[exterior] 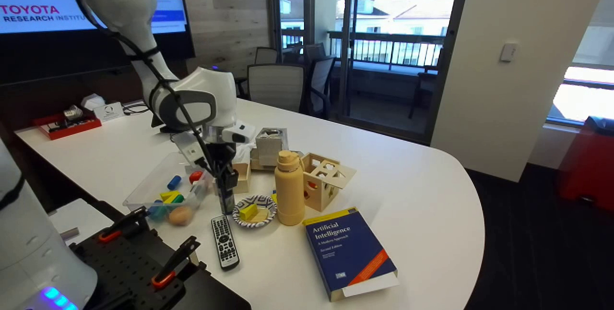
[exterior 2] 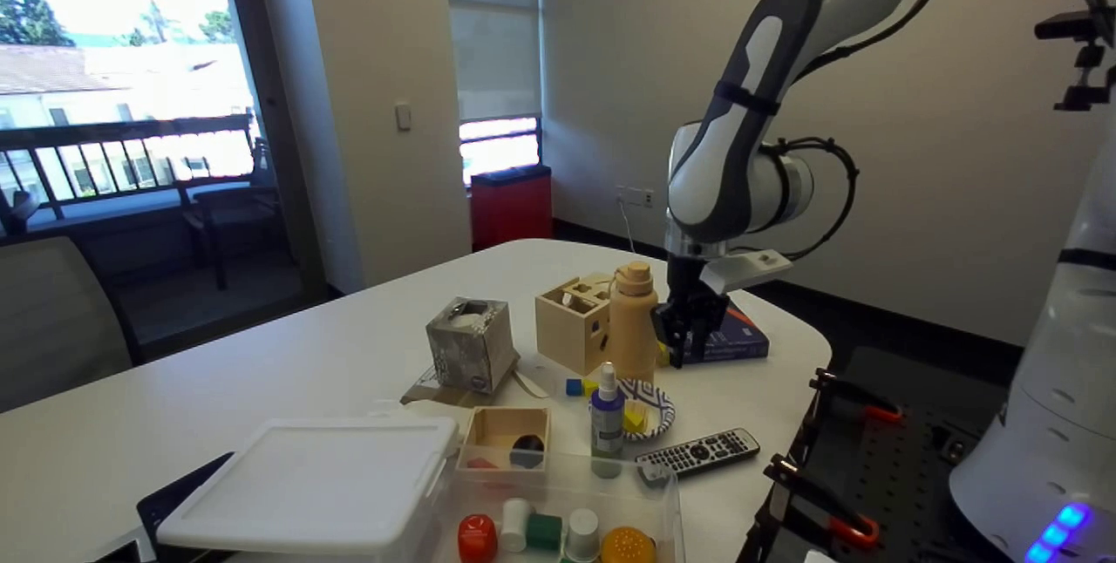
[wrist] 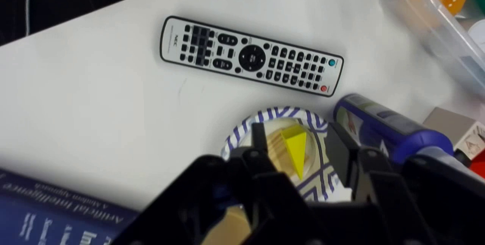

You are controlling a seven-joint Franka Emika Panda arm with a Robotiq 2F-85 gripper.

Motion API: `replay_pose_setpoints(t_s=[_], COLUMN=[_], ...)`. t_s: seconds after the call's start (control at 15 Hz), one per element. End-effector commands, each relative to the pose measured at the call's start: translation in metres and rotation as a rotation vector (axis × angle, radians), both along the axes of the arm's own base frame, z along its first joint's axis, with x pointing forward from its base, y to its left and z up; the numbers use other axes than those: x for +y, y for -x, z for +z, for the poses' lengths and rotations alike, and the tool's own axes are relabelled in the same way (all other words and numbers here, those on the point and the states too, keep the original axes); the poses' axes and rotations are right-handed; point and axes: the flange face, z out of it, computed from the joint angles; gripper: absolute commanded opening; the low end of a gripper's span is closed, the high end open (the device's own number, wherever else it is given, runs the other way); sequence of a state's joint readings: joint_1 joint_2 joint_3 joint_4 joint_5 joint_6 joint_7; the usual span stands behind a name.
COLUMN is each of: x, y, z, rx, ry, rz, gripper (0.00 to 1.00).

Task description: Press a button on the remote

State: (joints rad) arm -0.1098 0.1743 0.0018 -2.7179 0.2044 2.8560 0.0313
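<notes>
The remote lies flat on the white table with its buttons facing up. It is slim, with a pale grey face, a black edge and dark buttons. It shows in both exterior views [exterior: 224,243] [exterior 2: 700,453] and whole in the upper middle of the wrist view [wrist: 252,57]. My gripper [wrist: 297,138] is open and empty, pointing down above the patterned bowl [wrist: 237,137] that holds a yellow block [wrist: 296,148]. The remote is beside the bowl, apart from the fingers. The gripper also shows in both exterior views [exterior: 228,180] [exterior 2: 683,349], raised above the table.
A purple spray bottle [exterior 2: 607,423] stands by the bowl and the remote's end. A tan bottle [exterior: 290,195], a blue book [exterior: 348,252], a wooden shape box [exterior: 321,190] and a tissue box [exterior 2: 472,345] stand around. A clear bin [exterior: 139,197] holds several toys.
</notes>
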Motion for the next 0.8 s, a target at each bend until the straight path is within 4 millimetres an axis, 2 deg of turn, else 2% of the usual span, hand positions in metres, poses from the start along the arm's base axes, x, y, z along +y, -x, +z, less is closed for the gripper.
replay_pose_setpoints(t_s=[0.0, 0.2, 0.47, 0.73], x=[0.008, 0.011, 0.017, 0.019], y=[0.000, -0.011, -0.018, -0.021], z=[0.058, 0.102, 0.144, 0.166], rx=[-0.077, -0.129, -0.177, -0.189], ry=[0.061, 0.105, 0.125, 0.121], rz=[0.024, 0.051, 0.067, 0.073], gripper=[0.77, 0.99, 1.00, 1.00])
